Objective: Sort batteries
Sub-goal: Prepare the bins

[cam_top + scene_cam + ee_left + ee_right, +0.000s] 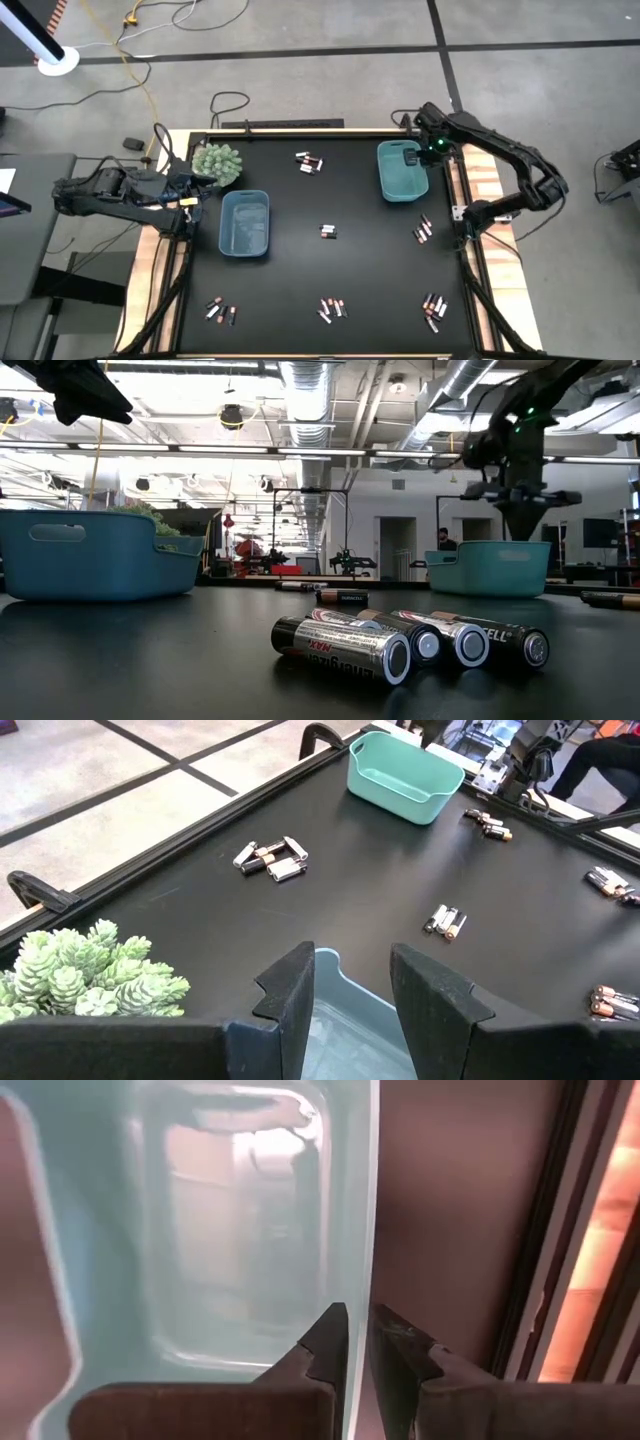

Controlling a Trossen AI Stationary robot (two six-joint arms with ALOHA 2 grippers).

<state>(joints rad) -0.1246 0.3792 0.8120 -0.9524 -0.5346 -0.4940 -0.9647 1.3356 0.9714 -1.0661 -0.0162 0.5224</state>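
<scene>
**Right arm poised over the teal bin, batteries still scattered**

A black table top (330, 190) fills the middle of an open workshop floor, and everything is placed here relative to the teal bin (401, 172) at its far right. Well to that bin's left stands a blue bin (244, 224), with a small green plant (217, 162) beyond it.

The right gripper (357, 1342) hangs directly above the teal bin's right-hand wall, its fingers almost pressed together with only a narrow slit between them and just the bin's rim visible in it; that position suits a drop into the bin, though whether one has taken place cannot be told. The left gripper (348, 995) waits over the far end of the blue bin, fingers spread and empty, probably parked clear of the work.

The batteries (309, 162) lie in small clusters across the table: one to the teal bin's left, one just below it, others nearer the front edge. Sorting looks barely begun.
</scene>
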